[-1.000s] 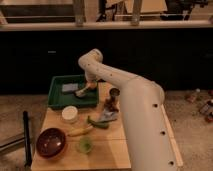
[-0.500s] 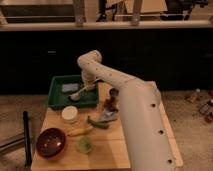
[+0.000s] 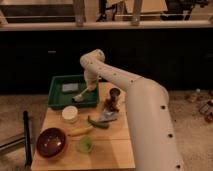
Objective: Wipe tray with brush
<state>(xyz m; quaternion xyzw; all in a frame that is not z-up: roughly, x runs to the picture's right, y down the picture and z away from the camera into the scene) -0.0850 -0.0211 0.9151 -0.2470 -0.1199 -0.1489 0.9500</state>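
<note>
The tool [image 3: 89, 88] hangs over the right half of the green tray [image 3: 56, 96] at the far left of the tabletop [image 3: 107, 150], apparently gripping the brush [image 3: 80, 95], whose pale head rests on the tray floor. To wipe well, I would keep the head pressed lightly flat and sweep in straight, overlapping passes. The strokes should steer around the grey block [image 3: 70, 87] and stop short of the rim.

White arm arcs up from lower right, elbow high, hand [image 3: 88, 89] pointing down-left (wrist bent sharply).
</note>
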